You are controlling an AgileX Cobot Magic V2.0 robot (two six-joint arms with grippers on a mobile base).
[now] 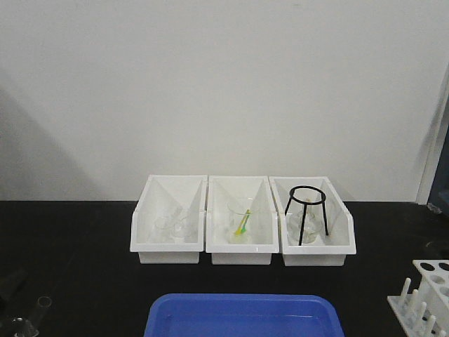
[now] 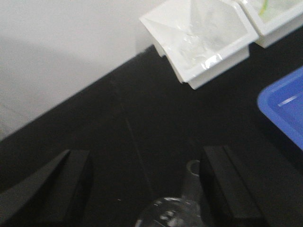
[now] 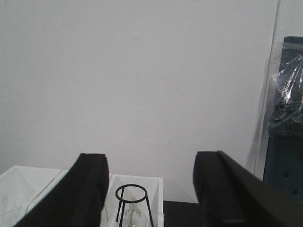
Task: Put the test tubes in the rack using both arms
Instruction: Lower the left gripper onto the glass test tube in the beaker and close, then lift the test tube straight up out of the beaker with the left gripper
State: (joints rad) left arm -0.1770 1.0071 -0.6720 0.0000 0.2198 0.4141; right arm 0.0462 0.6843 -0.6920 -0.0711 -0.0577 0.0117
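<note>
Three bins (image 1: 240, 257), one rack (image 1: 436, 279), one tray (image 1: 242, 300); left gripper (image 2: 147, 189) and right gripper (image 3: 151, 189) spread wide.

A slender clear glass test tube (image 2: 191, 180) is leaning at a slant, open rim up, near the black counter's (image 1: 84, 281) front left corner. The small white rack (image 1: 429, 291) is sitting far right, pegs upright.

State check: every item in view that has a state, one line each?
left end effector, open, short of the test tube, not gripping
right end effector, open, empty
test tube, beside the beaker rim, not gripped
beaker, standing, rim up
rack, upright, visible holes empty
tripod, standing in the right bin
</note>
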